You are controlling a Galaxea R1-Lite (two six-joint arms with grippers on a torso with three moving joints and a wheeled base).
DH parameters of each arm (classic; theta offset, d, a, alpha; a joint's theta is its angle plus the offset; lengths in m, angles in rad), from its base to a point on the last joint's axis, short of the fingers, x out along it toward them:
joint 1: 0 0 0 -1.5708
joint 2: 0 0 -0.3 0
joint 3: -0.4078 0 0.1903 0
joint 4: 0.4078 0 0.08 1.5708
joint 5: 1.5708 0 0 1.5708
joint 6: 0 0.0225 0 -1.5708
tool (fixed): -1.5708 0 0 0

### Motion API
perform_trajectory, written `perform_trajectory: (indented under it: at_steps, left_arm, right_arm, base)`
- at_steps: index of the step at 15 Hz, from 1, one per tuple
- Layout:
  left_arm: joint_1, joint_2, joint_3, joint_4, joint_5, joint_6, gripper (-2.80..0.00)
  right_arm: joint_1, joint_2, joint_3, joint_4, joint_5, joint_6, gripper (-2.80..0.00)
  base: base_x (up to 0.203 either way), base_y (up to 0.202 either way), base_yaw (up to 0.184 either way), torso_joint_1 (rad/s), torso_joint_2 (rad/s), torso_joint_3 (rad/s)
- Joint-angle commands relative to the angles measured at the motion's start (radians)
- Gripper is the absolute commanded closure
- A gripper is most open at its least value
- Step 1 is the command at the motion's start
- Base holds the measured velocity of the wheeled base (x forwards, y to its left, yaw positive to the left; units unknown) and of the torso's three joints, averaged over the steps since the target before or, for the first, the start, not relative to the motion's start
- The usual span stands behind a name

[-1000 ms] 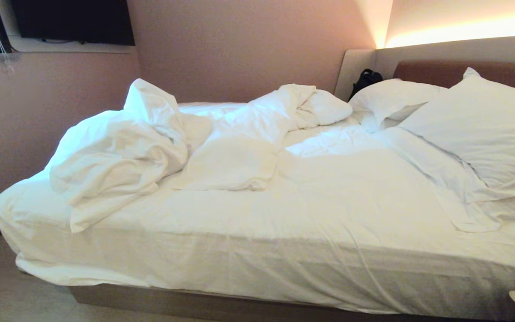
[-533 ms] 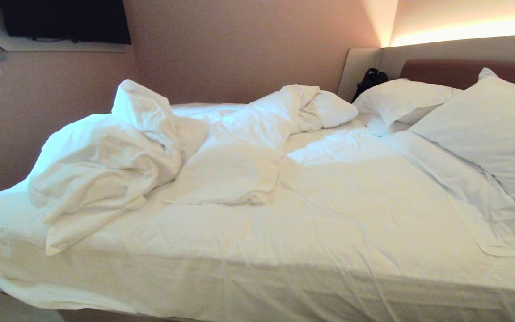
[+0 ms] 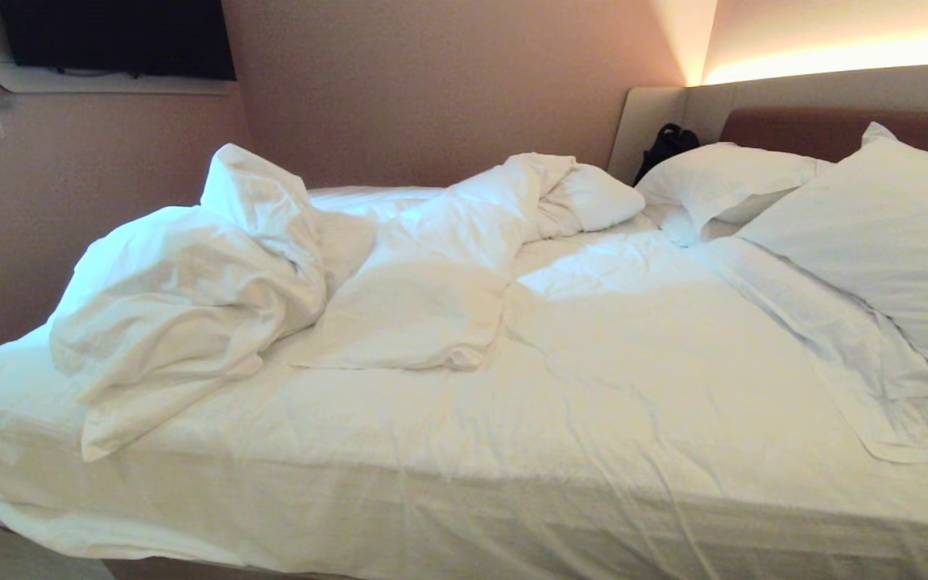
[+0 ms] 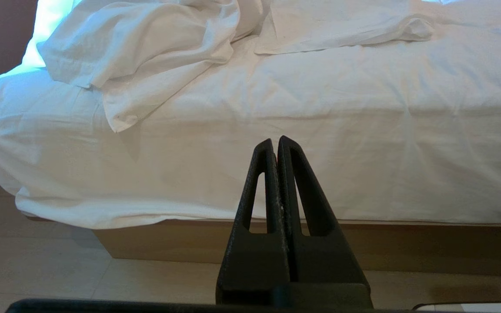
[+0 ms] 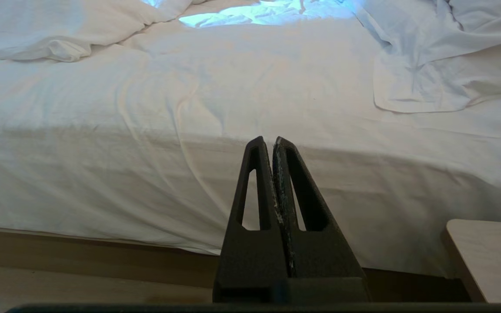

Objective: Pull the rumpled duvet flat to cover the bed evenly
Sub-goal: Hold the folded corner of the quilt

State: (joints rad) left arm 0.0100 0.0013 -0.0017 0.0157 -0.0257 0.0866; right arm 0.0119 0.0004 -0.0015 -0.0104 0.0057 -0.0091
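The white duvet point(image 3: 190, 306) lies rumpled on the bed point(image 3: 794, 129), heaped and folded back at the left end, with a second ridge running toward the far wall. The white bottom sheet spreads across the middle and hangs over the near side. Neither arm shows in the head view. In the left wrist view, my left gripper point(image 4: 276, 141) is shut and empty, held in the air short of the bed's near side, below the duvet heap point(image 4: 146, 52). My right gripper point(image 5: 269, 141) is likewise shut and empty, facing the draped bottom sheet further right.
Two plump white pillows point(image 3: 875, 234) point(image 3: 722, 177) lean at the brown headboard on the right. A black bag point(image 3: 665, 145) sits in the far corner. A pale bedside table point(image 5: 485, 256) stands near the right gripper. Tan wooden base point(image 4: 155, 243) and tiled floor lie below.
The whole head view shifted and grew between one second ago and half a second ago, so the camera came closer to the bed. Since then nothing has moved.
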Motion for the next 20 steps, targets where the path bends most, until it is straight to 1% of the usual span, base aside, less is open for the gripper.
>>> perform_trajectory:
  at_steps: [1,15,17,20]
  left_arm:
    - [0.001,0.000,0.000,0.000,0.000,0.001,0.00]
    - [0.001,0.000,0.000,0.000,0.003,0.004,0.00]
    - [0.001,0.000,0.000,0.001,0.003,0.004,0.00]
    - [-0.001,0.000,0.000,0.001,0.003,0.002,0.00]
  right_arm:
    - [0.000,0.000,0.000,0.000,0.000,0.000,0.00]
    - [0.000,0.000,0.000,0.000,0.000,0.000,0.00]
    - [0.000,0.000,0.000,0.000,0.000,0.000,0.00]
    - [0.000,0.000,0.000,0.000,0.000,0.000,0.00]
  base:
    - [0.000,0.000,0.000,0.000,0.00,0.000]
    - [0.000,0.000,0.000,0.000,0.00,0.000]
    - [0.001,-0.094,-0.002,0.002,0.00,0.002]
    - [0.000,-0.192,0.001,0.001,0.00,0.002]
